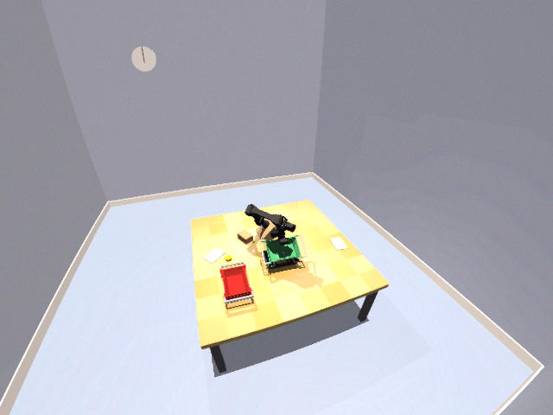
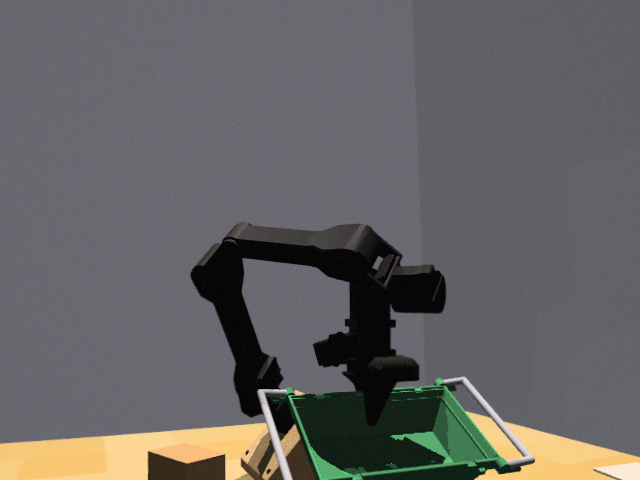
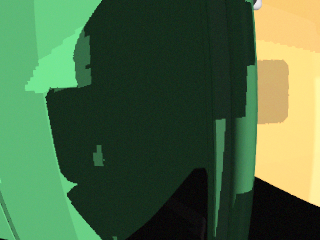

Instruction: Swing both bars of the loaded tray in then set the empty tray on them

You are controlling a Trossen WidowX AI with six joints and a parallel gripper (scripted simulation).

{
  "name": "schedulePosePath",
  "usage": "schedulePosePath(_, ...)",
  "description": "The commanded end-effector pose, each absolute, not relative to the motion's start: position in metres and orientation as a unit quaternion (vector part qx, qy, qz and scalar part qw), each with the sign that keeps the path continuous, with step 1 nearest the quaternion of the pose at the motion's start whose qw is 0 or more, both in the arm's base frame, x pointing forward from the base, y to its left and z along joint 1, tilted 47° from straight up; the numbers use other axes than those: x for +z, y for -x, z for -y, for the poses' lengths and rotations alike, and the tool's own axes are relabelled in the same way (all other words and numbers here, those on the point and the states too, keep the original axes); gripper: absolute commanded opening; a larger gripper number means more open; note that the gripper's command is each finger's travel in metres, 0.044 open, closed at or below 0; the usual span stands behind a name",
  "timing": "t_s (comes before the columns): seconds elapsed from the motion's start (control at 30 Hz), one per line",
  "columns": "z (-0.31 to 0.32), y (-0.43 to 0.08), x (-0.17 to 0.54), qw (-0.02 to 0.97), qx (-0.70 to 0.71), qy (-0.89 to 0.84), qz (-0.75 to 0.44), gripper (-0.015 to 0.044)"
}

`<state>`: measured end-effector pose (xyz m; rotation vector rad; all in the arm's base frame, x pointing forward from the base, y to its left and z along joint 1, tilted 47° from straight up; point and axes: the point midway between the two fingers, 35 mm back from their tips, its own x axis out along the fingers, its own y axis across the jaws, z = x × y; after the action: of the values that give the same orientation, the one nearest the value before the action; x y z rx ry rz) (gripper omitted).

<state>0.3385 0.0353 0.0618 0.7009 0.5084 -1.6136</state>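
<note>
My gripper [image 1: 282,242] [image 2: 372,421] [image 3: 213,178] is shut on a long side wall of the empty green tray [image 1: 273,251] [image 2: 455,431] [image 3: 17,125], one finger inside and one outside. The green tray hangs above the loaded black tray [image 1: 273,266]; its side away from the gripper looks lower than the gripped side. The green tray's own wire bars stick out at both ends, the left bar [image 2: 273,434] and the right bar [image 2: 498,421]. Reddish bits of load show at the black tray in the top view. The black tray's bars and any contact between the trays cannot be made out.
A red tray [image 1: 235,281] with pale bars stands at the table's front left. A brown block [image 1: 244,236] [image 2: 186,467] is beside the arm's base. A yellow disc [image 1: 228,258] and a white sheet [image 1: 214,255] lie left; another white sheet [image 1: 338,243] [image 2: 622,471] lies right.
</note>
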Motion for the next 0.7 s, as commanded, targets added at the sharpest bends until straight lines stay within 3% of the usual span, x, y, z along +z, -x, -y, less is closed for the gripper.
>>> schedulePosePath(0.0,-0.035,-0.34,0.062,0.617,-0.691,-0.308,-0.217,0.0)
schedulePosePath(0.67,-0.022,-0.333,0.047,0.617,-0.691,-0.308,-0.217,0.0)
